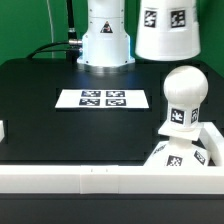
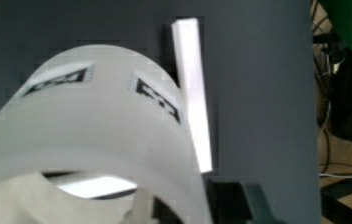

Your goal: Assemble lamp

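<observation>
The white tapered lamp shade (image 1: 167,30) with square tags hangs in the air at the top of the exterior view's right, its top cut off by the frame. In the wrist view the shade (image 2: 102,120) fills the lower left of the picture. My gripper (image 2: 194,205) is shut on the shade's wall, with one dark finger (image 2: 240,203) on its outside. The gripper itself is out of the exterior view. The ball-headed bulb (image 1: 184,90) stands upright on the tagged white base (image 1: 185,152) at the front right, well below the shade.
The marker board (image 1: 102,98) lies flat mid-table. The robot arm's base (image 1: 105,35) stands at the back. A white rail (image 1: 100,178) runs along the table's front edge, and a white rail (image 2: 191,90) also shows in the wrist view. Cables lie beyond the table (image 2: 342,110).
</observation>
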Action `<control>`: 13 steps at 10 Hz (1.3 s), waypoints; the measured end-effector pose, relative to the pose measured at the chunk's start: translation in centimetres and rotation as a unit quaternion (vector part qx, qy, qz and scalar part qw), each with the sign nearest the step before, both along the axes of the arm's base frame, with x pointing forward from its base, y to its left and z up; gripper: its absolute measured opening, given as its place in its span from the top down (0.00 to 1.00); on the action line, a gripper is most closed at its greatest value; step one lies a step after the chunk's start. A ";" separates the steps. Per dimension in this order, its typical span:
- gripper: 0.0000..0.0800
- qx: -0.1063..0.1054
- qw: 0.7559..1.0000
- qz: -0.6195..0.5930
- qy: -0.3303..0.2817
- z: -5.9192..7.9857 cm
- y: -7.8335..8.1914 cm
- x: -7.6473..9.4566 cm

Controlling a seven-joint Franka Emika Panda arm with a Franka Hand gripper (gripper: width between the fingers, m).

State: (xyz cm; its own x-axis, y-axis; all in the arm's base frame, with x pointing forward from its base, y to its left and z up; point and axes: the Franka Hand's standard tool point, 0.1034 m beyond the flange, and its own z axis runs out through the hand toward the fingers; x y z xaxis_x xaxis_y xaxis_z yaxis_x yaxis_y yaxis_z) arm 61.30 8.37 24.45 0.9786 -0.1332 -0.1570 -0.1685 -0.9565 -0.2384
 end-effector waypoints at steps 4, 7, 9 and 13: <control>0.94 0.000 1.000 -0.002 0.004 -3.4 1.7 2.6; 0.94 -0.004 1.000 0.001 0.014 -6.2 1.9 1.3; 0.94 -0.009 1.000 0.012 0.014 -7.9 1.9 0.7; 0.94 -0.010 0.999 0.028 0.023 -9.4 1.3 -0.7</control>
State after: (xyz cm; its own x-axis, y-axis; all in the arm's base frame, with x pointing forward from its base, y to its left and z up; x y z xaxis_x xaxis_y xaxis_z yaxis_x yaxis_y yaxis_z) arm 60.56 9.63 15.07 0.9764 -0.0820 -0.1997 -0.1250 -0.9690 -0.2130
